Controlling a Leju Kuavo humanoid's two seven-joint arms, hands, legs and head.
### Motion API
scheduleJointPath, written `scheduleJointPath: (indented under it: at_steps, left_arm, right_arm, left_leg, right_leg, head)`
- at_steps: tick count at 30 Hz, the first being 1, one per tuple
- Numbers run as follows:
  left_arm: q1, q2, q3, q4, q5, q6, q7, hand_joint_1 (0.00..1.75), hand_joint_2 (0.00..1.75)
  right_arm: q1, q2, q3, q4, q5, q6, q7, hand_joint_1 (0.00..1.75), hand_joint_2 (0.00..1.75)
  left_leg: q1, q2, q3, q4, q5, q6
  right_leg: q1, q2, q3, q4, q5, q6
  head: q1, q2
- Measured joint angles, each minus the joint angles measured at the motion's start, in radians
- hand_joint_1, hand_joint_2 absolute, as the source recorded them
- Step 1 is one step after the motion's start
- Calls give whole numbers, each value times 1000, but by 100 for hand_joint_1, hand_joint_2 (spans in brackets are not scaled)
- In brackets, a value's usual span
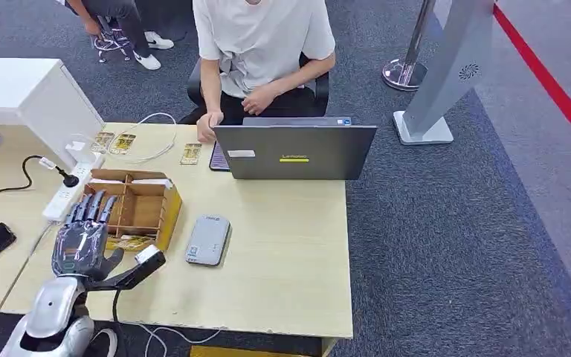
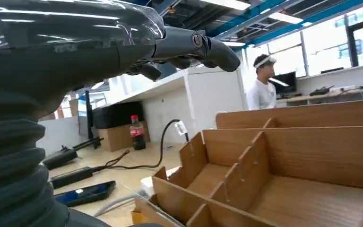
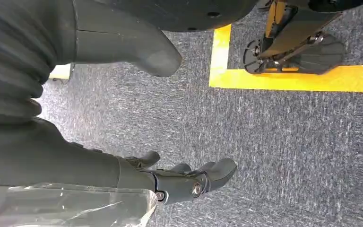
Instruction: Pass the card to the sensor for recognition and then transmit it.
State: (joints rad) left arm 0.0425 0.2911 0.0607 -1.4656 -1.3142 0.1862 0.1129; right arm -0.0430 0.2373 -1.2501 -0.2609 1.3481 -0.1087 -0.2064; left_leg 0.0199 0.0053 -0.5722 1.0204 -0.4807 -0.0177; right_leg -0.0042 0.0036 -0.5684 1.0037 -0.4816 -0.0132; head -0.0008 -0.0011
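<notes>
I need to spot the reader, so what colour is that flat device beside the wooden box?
Light grey, clearest in the head view: the card reader.

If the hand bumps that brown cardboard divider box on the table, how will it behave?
The brown cardboard divider box probably slides easily: thin walls and mostly empty compartments suggest it is light. Low and wide, it seems unlikely to tip. The thin partitions may bend under the left hand.

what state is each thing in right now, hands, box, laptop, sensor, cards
left hand: empty, fingers apart, over the box's near edge
right hand: hanging over the carpet, holding nothing
wooden box: open-topped, compartments in the wrist view bare
laptop: lid up, facing the person
grey sensor: flat on the table, untouched
cards: flat on the table's far side
</notes>
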Motion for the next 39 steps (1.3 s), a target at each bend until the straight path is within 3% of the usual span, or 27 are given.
scheduleJointPath:
  at_steps: [24,39]
  left_arm:
    - [0,0,60,70,2,3,-1,0,175]
    - [2,-21,60,97,-32,109,-79,0,175]
  right_arm:
    - [0,0,0,0,7,5,-5,0,175]
    - [3,10,-11,-16,-16,44,-24,0,175]
  left_leg:
    - [0,0,0,0,0,0]
    - [0,0,0,0,0,0]
  right_leg:
    - [0,0,0,0,0,0]
    - [0,0,0,0,0,0]
  head:
    - [0,0]
    - [0,0]
